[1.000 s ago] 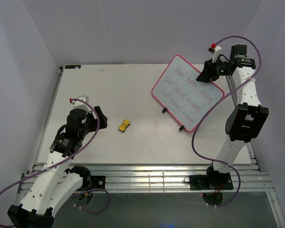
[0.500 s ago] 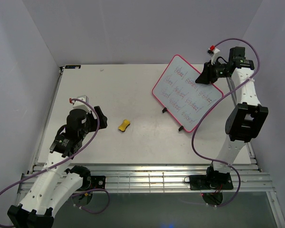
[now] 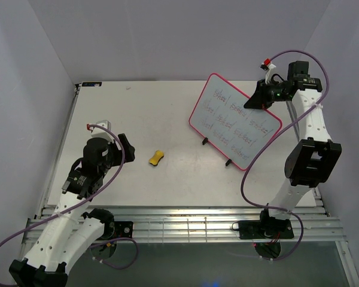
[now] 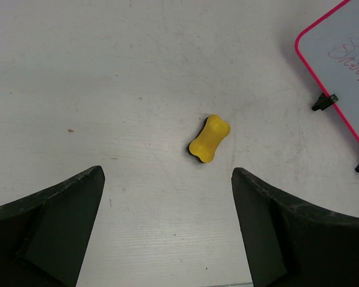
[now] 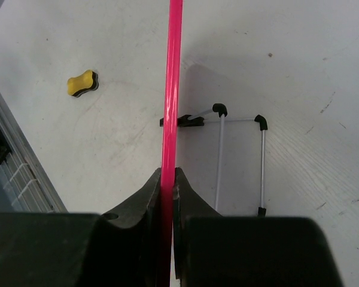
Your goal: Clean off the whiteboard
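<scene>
Right gripper (image 5: 167,174) clenched on thin pink-red frame of glossy white rounded-corner whiteboard (image 3: 234,121), at board's far-right edge. Whiteboard tilted, near far-right corner of tabletop (image 3: 143,107), faint writing facing camera. Left gripper (image 4: 167,179) spread wide, holding nothing, toward left edge. Small yellow peanut-shaped eraser (image 3: 157,157) mid-table, well apart from whiteboard.

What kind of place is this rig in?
Probably a lab test cell, not a real room: a bare white table boxed by plain white walls, an aluminium rail frame at the near edge, and only a whiteboard and yellow eraser as props.
</scene>
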Robot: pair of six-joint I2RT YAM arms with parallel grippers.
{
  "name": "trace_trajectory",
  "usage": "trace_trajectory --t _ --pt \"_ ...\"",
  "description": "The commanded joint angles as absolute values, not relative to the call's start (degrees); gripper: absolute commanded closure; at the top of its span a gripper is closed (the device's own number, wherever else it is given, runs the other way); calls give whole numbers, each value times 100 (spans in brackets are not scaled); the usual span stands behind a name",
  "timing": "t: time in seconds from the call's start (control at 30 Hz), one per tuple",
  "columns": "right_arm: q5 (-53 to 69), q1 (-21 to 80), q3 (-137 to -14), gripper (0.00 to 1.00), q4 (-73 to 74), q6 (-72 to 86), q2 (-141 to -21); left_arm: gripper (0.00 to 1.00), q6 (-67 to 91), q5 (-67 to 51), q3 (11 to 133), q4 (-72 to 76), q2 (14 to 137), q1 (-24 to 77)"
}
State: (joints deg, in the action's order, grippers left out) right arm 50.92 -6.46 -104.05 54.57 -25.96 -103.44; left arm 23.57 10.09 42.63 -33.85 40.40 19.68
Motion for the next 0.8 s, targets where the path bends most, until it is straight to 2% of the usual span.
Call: trace_trajectory --t 0.0,0.3,0.57,0.77 --pt "5273 -668 -10301 92 5045 -2690 -10037 2 2382 1037 4227 -3278 3929 1995" --pt "4501 -668 -10301 92 4387 -1329 -9545 2 2408 1116 4210 -3287 3858 1995" --pt "4561 -668 -10406 92 3921 -432 -9176 2 2443 1195 4210 -3305 3850 1995" --pt "4799 -475 -9976 92 3253 289 -8623 2 2470 1213 4245 -3305 3867 1995"
